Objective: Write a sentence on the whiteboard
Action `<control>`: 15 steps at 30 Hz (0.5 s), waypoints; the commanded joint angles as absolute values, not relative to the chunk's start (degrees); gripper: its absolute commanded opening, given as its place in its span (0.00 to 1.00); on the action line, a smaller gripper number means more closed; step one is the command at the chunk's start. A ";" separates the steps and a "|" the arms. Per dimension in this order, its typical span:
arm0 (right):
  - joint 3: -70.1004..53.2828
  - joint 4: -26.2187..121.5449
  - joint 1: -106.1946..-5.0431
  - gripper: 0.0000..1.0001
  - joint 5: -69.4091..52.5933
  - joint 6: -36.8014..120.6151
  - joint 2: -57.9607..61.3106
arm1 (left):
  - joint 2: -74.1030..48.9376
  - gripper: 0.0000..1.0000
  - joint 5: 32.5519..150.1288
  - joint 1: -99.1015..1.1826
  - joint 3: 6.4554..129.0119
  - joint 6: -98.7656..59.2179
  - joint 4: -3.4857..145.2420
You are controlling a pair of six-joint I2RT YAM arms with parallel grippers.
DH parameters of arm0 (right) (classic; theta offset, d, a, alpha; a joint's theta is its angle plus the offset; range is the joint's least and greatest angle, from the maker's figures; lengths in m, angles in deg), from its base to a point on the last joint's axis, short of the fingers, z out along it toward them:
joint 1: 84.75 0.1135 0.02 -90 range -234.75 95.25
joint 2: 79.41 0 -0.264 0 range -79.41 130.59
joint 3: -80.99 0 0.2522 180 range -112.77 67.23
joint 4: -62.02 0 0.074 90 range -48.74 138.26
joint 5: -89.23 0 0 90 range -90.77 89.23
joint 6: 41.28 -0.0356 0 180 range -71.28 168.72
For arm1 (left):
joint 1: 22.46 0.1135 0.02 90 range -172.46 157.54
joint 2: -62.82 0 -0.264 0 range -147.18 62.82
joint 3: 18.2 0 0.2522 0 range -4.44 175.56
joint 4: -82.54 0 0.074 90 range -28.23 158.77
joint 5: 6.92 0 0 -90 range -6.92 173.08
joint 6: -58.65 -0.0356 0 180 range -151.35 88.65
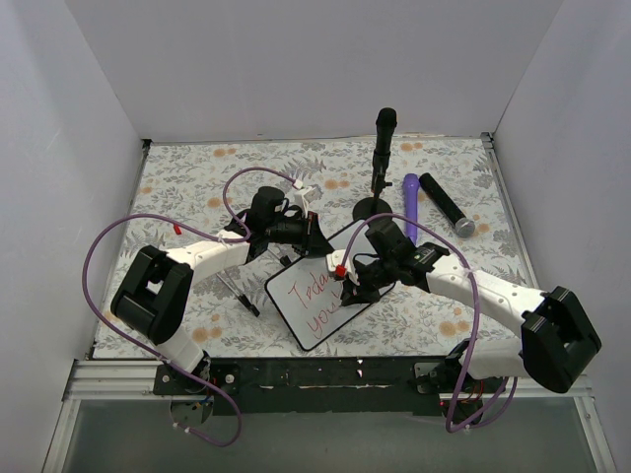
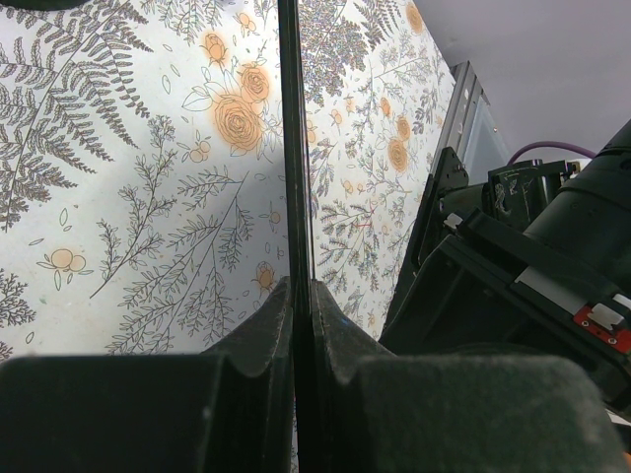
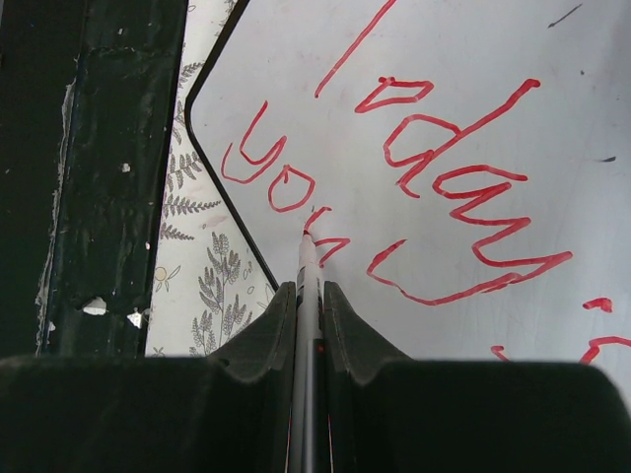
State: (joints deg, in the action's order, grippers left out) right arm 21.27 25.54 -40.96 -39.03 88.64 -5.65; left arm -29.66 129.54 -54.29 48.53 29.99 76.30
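The whiteboard (image 1: 288,294) lies slanted on the floral table, near the front middle. Its red sentence (image 1: 319,299) reads "Today" over "you" in cursive (image 3: 444,168). My left gripper (image 1: 309,233) is shut on the board's far edge; in the left wrist view the thin black frame (image 2: 294,148) runs straight up from between the fingers (image 2: 302,291). My right gripper (image 1: 349,283) is shut on a marker (image 3: 308,286), whose red tip touches the white surface (image 3: 552,89) at the last letter of "you". The right gripper (image 3: 308,293) hovers low over the board's near side.
Behind the board stands a black mic-shaped stand (image 1: 380,158). A purple cylinder (image 1: 410,202) and a black cylinder with a grey end (image 1: 446,204) lie at the back right. A black pen (image 1: 237,293) lies left of the board. The black base rail (image 1: 325,374) runs along the near edge.
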 commanded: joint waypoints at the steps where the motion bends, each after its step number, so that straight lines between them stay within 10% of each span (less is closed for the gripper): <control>1: 21.87 25.32 -41.33 0.01 -37.42 90.12 -7.16 | -28.85 0.00 130.01 -54.36 49.97 24.81 78.09; 15: 20.47 23.74 -43.35 0.01 -40.57 90.73 -8.83 | -28.85 0.00 130.10 -54.36 50.06 24.46 77.74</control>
